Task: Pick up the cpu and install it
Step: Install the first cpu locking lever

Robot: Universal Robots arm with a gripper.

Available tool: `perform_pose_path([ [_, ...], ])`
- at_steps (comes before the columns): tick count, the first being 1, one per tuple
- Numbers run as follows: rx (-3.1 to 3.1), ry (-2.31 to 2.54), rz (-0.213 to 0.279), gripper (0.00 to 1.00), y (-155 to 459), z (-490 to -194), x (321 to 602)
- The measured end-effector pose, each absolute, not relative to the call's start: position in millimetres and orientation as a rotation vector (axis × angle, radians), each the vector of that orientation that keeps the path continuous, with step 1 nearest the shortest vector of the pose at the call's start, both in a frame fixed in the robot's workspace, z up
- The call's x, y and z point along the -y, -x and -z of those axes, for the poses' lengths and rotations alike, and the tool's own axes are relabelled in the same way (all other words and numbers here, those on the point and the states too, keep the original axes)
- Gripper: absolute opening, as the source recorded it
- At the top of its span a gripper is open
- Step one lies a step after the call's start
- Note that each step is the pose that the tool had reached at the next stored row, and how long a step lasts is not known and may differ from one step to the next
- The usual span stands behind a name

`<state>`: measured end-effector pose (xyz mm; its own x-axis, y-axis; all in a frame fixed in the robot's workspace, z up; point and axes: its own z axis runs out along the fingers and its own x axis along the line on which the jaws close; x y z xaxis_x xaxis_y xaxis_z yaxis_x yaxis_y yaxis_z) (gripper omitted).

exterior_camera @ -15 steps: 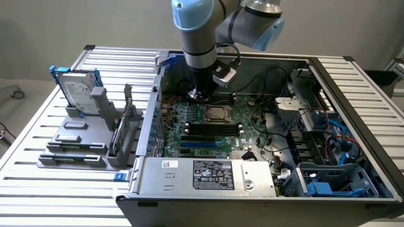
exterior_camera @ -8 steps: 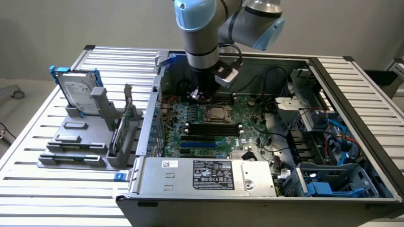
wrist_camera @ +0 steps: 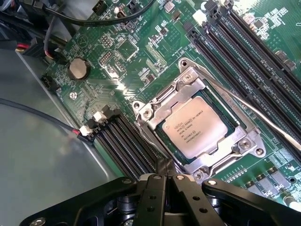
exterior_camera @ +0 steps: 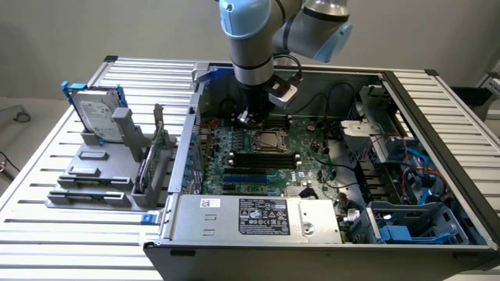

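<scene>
An open case [exterior_camera: 250, 263] sits on the table [exterior_camera: 47, 234], motherboard [exterior_camera: 308, 167] inside. Toward the table's edge on the exterior view's left, a hard drive [exterior_camera: 98, 111] stands upright in a rack [exterior_camera: 93, 175].

Arm [exterior_camera: 252, 41] past the exterior view's top edge; cpu [wrist_camera: 198, 128] lettering illegible.

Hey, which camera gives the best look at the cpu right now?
The wrist view. The cpu sits close up in its metal-framed socket, silvery top and printing plain. In the exterior view the cpu is just a small square on the motherboard.
</scene>
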<state>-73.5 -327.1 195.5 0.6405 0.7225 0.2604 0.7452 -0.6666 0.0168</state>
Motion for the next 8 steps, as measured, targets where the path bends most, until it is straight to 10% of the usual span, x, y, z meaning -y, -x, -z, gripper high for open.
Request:
perform_pose_path([
  [8, 1.24, 2.765, 0.369, 0.11, 72.2, -195.8, 326.6],
])
